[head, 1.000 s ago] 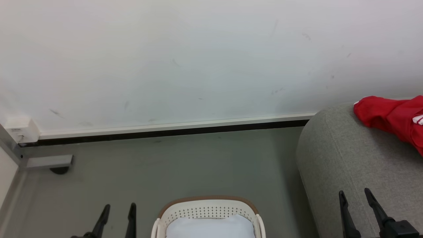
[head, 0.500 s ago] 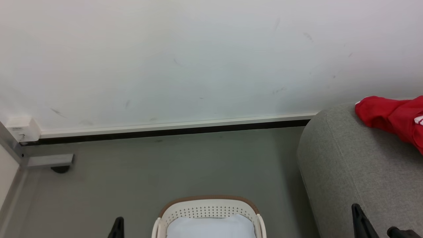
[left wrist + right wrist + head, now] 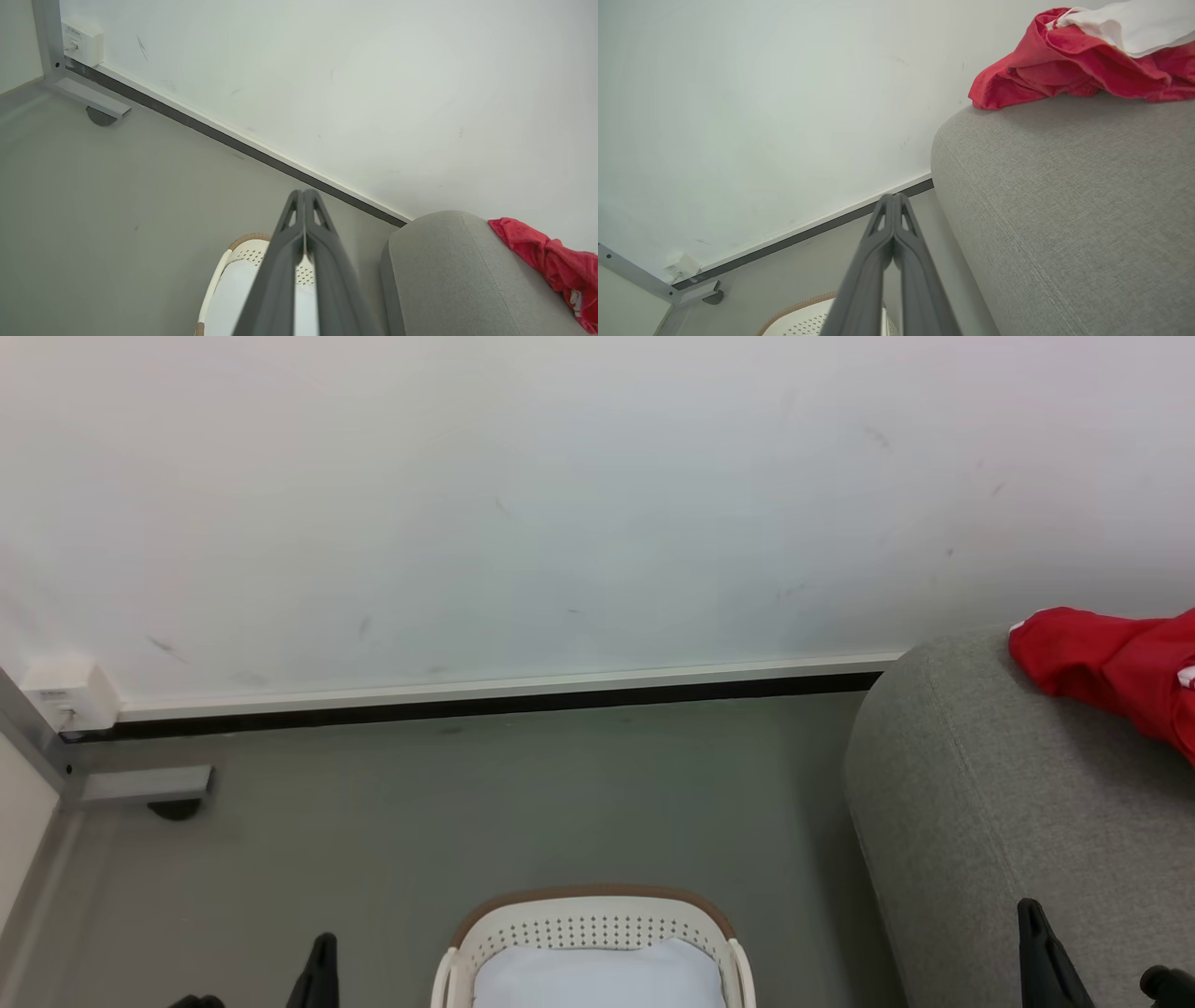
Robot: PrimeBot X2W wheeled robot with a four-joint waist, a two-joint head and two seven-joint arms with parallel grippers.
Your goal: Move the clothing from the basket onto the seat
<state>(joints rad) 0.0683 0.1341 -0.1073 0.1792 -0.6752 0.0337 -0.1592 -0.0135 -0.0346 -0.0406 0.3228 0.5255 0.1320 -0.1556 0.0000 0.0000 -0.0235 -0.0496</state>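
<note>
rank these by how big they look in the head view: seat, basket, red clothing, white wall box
1. seat, by far the largest
2. basket, though the bottom edge cuts it off
3. red clothing, cut off at the right edge; close to the basket, so that pair is unsure
4. white wall box, smallest

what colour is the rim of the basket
Brown, on the basket; clearest in the head view.
</note>
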